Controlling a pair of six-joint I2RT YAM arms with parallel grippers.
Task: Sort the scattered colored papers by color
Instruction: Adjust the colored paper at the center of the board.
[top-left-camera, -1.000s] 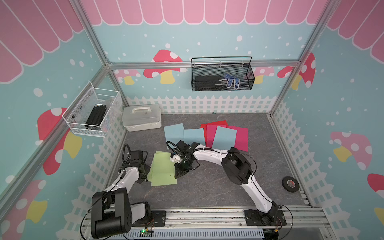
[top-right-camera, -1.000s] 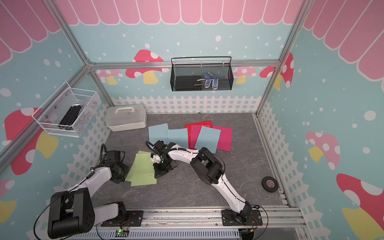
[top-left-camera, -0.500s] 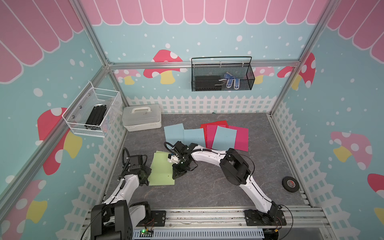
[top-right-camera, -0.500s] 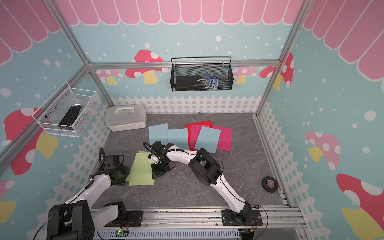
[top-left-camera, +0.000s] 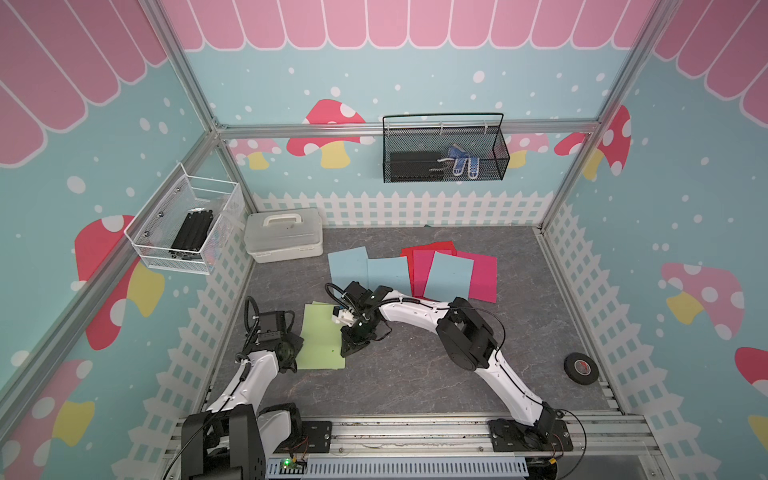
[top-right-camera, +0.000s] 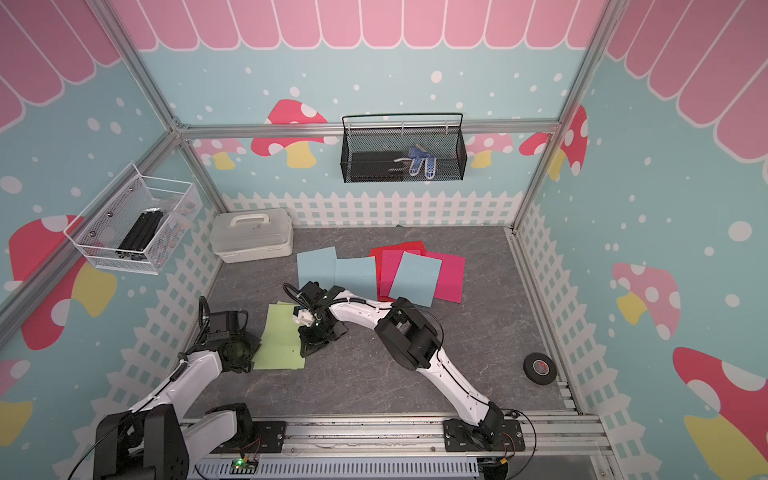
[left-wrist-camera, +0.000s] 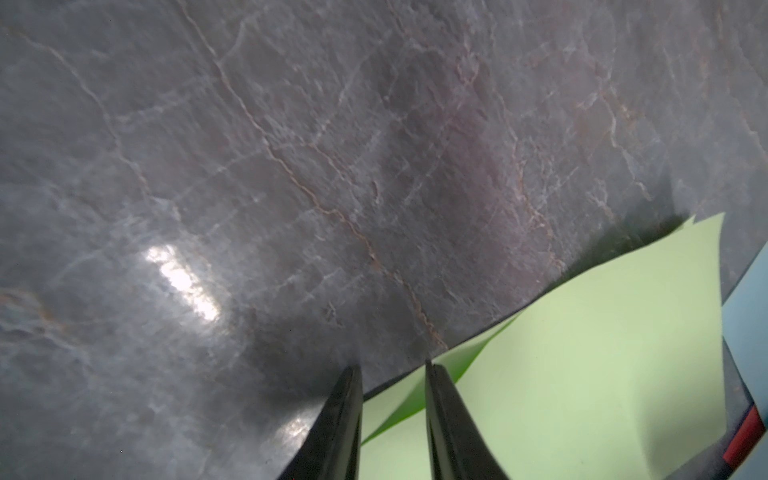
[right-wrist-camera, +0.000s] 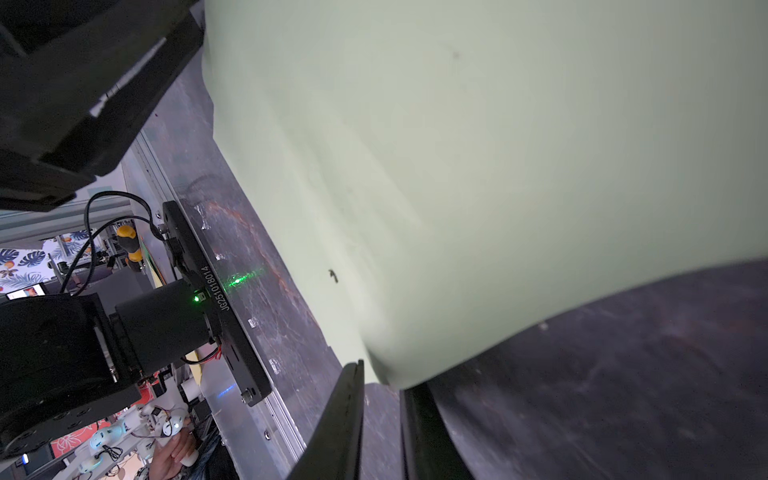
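Only green papers (top-left-camera: 320, 345) are gathered, at 8 o'clock, between left gripper (left-wrist-camera: 390, 365) and narrower-jawed right gripper (right-wrist-camera: 382, 376), hold unclear; blue paper (top-left-camera: 449, 276) overlies pink papers (top-left-camera: 484, 276).

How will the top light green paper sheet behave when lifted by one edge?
Probably floppy and light: the light green paper sheet bows upward at the right end effector. It may slide on the glossy dark marbled tabletop.

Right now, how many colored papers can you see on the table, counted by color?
light blue papers: 3
magenta-pink papers: 2
red papers: 1
light green papers: 2 that can be told apart, stacked
Total: 8 visible; the overlaps may hide more.
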